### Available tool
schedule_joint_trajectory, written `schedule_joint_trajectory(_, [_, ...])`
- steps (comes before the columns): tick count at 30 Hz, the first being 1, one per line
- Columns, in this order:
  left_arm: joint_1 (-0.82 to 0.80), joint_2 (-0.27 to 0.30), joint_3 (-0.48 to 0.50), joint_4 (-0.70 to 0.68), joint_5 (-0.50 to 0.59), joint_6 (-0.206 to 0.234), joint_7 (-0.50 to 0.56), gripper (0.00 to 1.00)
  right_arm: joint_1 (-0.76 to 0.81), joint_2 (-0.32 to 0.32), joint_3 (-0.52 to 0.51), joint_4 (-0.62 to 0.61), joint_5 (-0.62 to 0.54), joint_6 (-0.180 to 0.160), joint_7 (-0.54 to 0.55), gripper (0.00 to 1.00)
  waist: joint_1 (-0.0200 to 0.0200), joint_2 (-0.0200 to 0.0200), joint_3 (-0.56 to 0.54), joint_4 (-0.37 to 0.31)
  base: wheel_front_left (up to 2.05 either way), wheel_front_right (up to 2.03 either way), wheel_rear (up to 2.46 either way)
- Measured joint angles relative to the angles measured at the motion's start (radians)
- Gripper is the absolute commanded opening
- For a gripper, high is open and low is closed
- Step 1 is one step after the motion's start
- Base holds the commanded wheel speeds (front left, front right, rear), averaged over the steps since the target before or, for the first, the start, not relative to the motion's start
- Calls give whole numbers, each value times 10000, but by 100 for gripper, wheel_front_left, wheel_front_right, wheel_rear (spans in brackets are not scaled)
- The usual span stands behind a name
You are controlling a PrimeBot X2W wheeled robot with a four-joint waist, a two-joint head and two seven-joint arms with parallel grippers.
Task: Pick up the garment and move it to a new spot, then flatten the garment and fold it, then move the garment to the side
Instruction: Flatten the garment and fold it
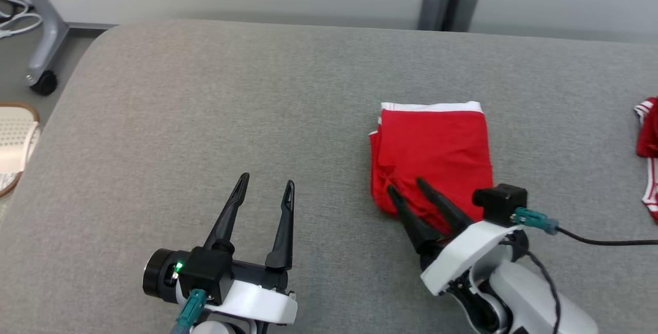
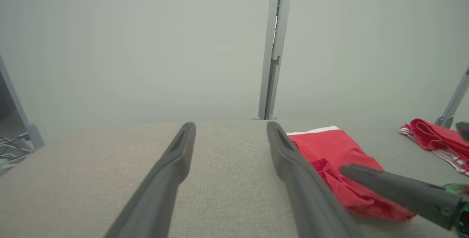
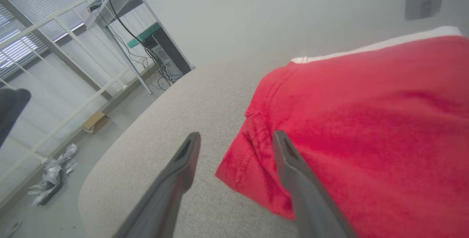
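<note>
While the fingers of the right gripper [image 1: 405,186] stand spread with nothing pinched between them, they straddle the near left corner of the folded red garment [image 1: 437,149]. In the right wrist view one finger lies over the red cloth and the other over bare grey fabric just beside the corner's stitched hem. The tips hover above the cloth without touching it. The left gripper [image 1: 267,180] also has its fingers spread and empty. It sits over bare tabletop [image 1: 205,118], well apart from the garment and to its left, fingers pointing toward the far edge.

The garment lies flat on the right half of the grey cloth-covered tabletop, folded into a rough rectangle. Its white waistband [image 1: 432,107] runs along the far edge, and loose folds bunch at its left side. Farther right, at the tabletop's edge and well apart from it, lies a second red garment with white stripes [image 1: 649,138], loosely folded. Beyond the far edge stands a grey post [image 1: 450,0] against a pale wall. Off the left side are the wheeled foot of a grey stand [image 1: 43,79] and a woven tray [image 1: 13,138].
</note>
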State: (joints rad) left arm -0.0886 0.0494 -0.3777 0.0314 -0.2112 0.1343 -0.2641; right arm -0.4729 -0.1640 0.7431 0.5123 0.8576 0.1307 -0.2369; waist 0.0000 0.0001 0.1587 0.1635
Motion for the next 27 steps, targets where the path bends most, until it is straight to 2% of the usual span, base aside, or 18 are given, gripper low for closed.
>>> schedule_joint_trajectory(6, [20,-2,192,40,-13,-6,0,100,244,-686,-675,-846,-334,0,-192,100,0,0,-94,-649,0,0,0])
schedule_joint_trajectory(11, [39,-2,431,153,-113,2,0,100,548,-848,-1490,-968,-846,0,-205,100,-1,0,-244,-1176,0,0,0])
schedule_joint_trajectory(18, [165,-8,823,364,-410,-13,0,100,980,-815,-2794,-1221,-2090,0,-224,100,0,0,-499,-1785,0,0,0])
schedule_joint_trajectory(27, [449,-6,1363,577,-926,-23,0,100,2122,-399,-4284,-1837,-3854,0,-234,100,0,0,-908,-1990,0,0,0])
